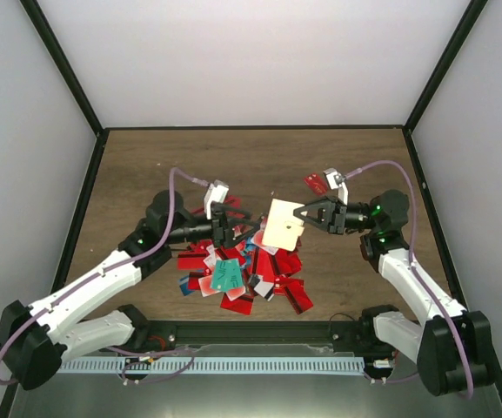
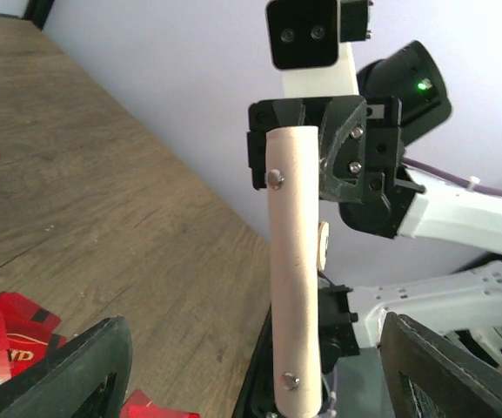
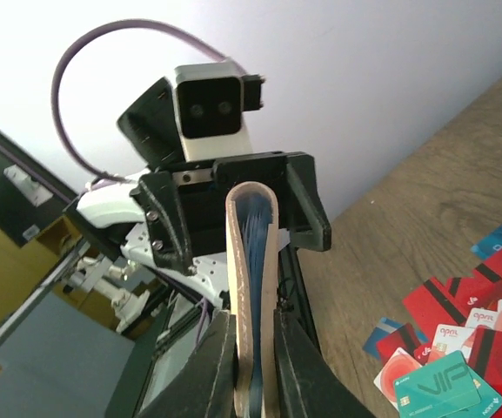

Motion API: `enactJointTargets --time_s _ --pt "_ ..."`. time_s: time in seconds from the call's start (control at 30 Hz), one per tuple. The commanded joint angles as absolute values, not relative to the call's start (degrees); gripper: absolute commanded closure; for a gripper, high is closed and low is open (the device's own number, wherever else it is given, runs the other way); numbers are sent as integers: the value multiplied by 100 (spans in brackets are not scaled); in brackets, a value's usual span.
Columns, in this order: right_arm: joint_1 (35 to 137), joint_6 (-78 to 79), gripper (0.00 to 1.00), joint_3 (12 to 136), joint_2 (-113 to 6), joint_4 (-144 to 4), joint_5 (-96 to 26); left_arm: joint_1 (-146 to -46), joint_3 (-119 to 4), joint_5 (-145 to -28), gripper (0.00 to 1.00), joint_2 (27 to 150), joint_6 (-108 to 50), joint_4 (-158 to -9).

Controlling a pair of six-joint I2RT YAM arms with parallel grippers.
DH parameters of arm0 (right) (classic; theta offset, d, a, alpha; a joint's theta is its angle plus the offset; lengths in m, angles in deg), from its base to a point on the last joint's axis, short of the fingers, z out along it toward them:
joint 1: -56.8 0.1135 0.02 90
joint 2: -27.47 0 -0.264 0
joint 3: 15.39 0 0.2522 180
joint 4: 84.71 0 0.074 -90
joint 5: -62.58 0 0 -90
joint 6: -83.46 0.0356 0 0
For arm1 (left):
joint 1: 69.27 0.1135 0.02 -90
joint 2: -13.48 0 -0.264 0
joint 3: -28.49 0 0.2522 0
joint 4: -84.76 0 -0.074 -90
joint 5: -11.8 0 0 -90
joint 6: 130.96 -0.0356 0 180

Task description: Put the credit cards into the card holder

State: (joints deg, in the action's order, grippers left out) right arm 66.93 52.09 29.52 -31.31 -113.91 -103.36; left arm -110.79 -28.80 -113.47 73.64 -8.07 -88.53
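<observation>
My right gripper [image 1: 307, 213] is shut on the tan card holder [image 1: 283, 225] and holds it in the air over the table's middle. In the right wrist view the holder [image 3: 237, 261] stands edge-on between my right gripper's [image 3: 255, 329] fingers, its blue-lined mouth slightly spread. My left gripper [image 1: 246, 228] is open and empty, level with the holder's left edge; in the left wrist view [image 2: 252, 322] its jaws stand wide on either side of the holder [image 2: 298, 261]. The credit cards [image 1: 242, 274] lie in a pile below, mostly red, with a teal one [image 1: 227, 276] on top.
One loose red card lies behind the right gripper. Black frame posts and white walls enclose the wooden table [image 1: 146, 165]. A black rail [image 1: 259, 331] runs along the near edge between the arm bases.
</observation>
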Motion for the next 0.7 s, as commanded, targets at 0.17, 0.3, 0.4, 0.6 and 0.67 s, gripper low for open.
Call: enactJointTargets --time_s 0.17,0.3,0.4,0.6,0.67 --pt "7537 4292 99 3955 -3157 -10788 -10649 -10918 -2311 -13062 25 7290 128 -10855" --pt "7628 3908 99 4206 -3264 -10253 -10523 -10931 -2266 -13182 31 7268 164 -10963" --pt "7657 3909 99 4213 -3365 -10287 -10488 -10929 -2242 -13167 39 7259 159 -10961" --pt "7747 3866 99 4227 -3487 -10399 -10486 -10932 -2265 -13086 60 7478 186 -11029" --pt "7746 3848 99 4239 -3516 -10417 -10494 -10933 -2268 -13079 71 7574 227 -11127"
